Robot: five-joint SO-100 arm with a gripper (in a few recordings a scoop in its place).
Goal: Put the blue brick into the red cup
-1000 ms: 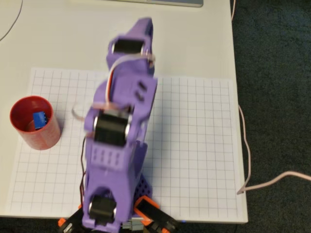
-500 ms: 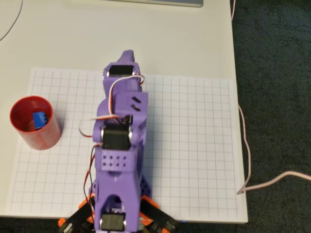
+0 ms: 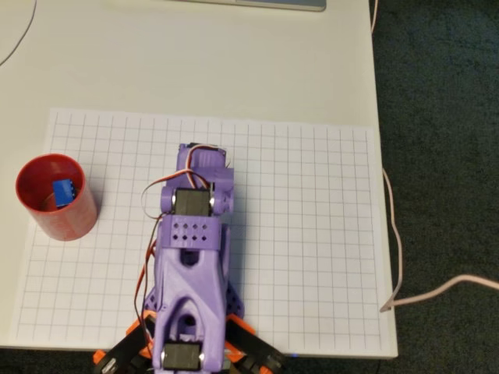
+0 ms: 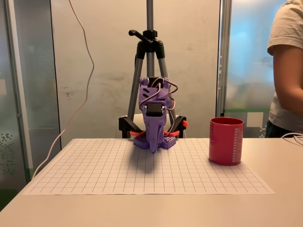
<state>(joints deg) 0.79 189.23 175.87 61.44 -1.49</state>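
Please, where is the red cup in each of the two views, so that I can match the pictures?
Overhead view: the red cup stands at the left edge of the grid sheet, left of the purple arm; the blue brick lies inside it.
Fixed view: the cup stands at the right, on the sheet's right part.
Shared landmark: the purple arm at the sheet's middle.

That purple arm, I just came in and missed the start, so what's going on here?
The blue brick already lies inside the red cup, which stands upright on the grid sheet at the left of the overhead view. The purple arm is folded over its base, apart from the cup, with its tool pointing down at the sheet and holding nothing that shows. A person stands beside the table.
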